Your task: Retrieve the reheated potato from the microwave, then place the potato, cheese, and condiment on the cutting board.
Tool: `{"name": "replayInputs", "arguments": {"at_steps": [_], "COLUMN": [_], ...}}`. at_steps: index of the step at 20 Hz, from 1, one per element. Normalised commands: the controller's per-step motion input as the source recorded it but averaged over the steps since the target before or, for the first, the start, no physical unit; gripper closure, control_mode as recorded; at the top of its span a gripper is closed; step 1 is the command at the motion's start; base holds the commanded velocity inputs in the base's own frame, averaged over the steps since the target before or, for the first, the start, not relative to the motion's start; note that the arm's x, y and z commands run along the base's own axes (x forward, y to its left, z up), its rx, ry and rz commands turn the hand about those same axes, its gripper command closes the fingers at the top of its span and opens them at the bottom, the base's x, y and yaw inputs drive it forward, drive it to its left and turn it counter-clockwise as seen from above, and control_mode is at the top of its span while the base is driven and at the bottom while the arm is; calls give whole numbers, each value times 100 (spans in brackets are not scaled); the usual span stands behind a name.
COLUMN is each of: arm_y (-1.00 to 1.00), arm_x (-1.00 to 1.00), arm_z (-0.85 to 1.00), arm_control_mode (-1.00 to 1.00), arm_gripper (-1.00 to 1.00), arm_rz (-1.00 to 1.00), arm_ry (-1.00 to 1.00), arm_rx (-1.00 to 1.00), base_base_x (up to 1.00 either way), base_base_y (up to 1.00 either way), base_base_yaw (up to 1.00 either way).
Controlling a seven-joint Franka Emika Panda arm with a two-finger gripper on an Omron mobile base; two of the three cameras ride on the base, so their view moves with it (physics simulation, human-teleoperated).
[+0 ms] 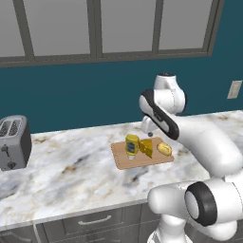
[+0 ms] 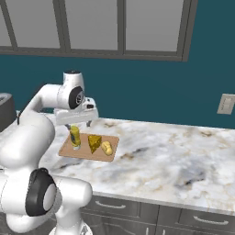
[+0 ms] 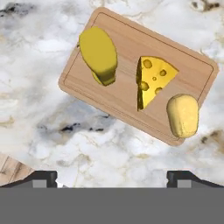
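The light-brown cutting board (image 1: 124, 160) (image 2: 69, 148) (image 3: 113, 35) lies on the marble counter. On it stand the yellow condiment jar (image 1: 132, 144) (image 2: 75, 136) (image 3: 99, 53), the yellow cheese wedge (image 1: 147, 147) (image 2: 94, 142) (image 3: 154, 79) and the pale-yellow potato (image 1: 164, 149) (image 2: 107, 148) (image 3: 183, 114), in a row and apart from each other. My gripper (image 1: 147, 126) (image 2: 78, 122) (image 3: 113, 178) hangs above the board's back edge, open, with nothing between its fingers. The microwave is out of view.
A grey toaster (image 1: 13, 142) stands at the counter's far left. The marble counter (image 1: 66, 171) (image 2: 174, 160) stretches wide on both sides of the board. Drawer fronts (image 1: 95, 220) run under its front edge. A wall outlet (image 2: 226, 104) sits on the blue wall.
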Motion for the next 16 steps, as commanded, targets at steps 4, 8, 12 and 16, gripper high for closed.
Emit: {"name": "replayInputs", "arguments": {"at_steps": [4,8,12,16], "arm_y": [-11,-15,-15,-11], "arm_x": [-62,-58,-56,-58], "arm_z": [13,25,33,37], "arm_control_mode": [-100,-100,-100,-100], "arm_gripper": [-100,-100,-100,-100], "arm_rz": [-30,-23,-14,-6], "arm_ry": [-18,-9,0,0], "arm_rx": [0,1,3,0], "base_base_x": [0,0,0,0], "base_base_y": [0,0,0,0], "base_base_yaw": [0,0,0,0]}}
